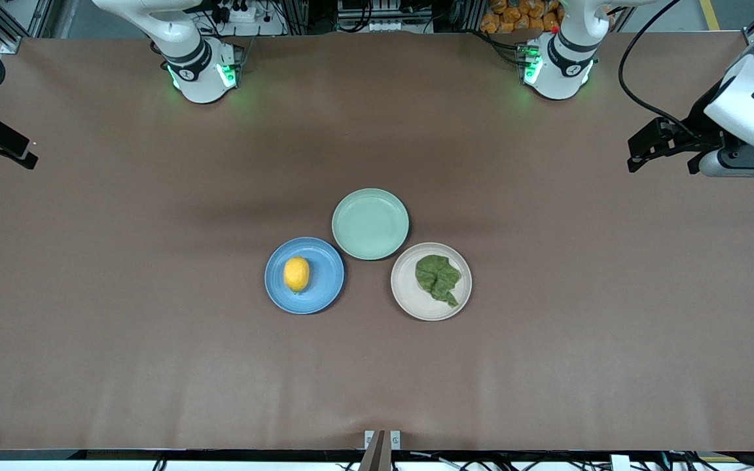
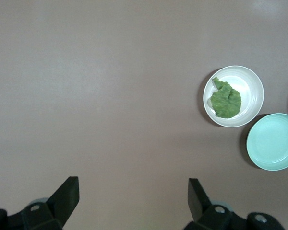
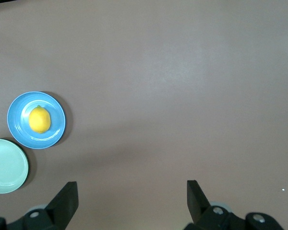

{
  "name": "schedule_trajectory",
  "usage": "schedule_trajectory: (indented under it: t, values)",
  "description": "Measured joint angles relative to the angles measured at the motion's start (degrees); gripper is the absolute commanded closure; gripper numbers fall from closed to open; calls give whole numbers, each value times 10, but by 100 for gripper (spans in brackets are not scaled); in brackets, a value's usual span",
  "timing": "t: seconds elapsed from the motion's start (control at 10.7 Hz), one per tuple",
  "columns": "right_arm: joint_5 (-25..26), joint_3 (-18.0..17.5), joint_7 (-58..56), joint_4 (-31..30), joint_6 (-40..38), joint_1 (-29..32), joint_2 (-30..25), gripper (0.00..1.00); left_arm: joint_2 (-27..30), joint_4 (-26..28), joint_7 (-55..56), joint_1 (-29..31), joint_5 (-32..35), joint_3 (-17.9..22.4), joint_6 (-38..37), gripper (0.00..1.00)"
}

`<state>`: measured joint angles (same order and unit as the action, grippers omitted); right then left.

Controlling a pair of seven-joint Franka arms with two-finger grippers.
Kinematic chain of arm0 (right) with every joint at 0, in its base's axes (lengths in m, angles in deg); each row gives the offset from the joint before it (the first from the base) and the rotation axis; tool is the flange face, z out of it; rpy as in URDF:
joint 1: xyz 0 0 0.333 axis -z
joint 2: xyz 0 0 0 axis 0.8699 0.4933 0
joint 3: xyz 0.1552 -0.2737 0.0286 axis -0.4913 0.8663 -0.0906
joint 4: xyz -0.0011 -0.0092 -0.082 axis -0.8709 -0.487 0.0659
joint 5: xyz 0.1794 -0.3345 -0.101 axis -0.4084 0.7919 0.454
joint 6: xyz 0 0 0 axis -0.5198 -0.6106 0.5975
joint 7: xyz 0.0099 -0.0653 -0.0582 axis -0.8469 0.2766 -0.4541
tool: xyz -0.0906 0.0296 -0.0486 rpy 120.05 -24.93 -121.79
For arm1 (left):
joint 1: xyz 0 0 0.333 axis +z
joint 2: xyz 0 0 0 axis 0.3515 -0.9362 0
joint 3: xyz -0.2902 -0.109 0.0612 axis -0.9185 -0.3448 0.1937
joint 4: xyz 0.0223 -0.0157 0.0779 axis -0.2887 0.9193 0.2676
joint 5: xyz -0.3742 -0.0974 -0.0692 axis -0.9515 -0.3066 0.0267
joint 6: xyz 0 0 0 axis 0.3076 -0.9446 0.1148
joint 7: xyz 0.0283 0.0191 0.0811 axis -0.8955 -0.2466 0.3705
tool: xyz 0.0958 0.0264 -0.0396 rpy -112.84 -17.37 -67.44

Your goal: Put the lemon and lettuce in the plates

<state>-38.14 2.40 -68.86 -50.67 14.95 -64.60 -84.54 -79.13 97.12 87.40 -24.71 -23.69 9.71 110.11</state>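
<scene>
Both arms are glossy white with rounded shells and black joint bands. Green lights glow on the 2 bases. A black cable loops by the left arm, whose wrist carries a grey cylinder. The left gripper (image 2: 129,201) and right gripper (image 3: 130,201) have matte black, wedge-shaped fingers with silver screws.

Even, diffuse overhead light; table (image 1: 154,261) softly mottled. Faint shadows cast beside plates (image 2: 233,96). Green glow seen at arm bases. Focus sharp throughout.
</scene>
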Motion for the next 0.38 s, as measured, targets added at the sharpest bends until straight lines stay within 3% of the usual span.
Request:
schedule_trajectory:
  t: [0.38]
  values:
    - [0,1,0,-1,-1,-1,3,0,0,0,0,0,3,0,0,0]
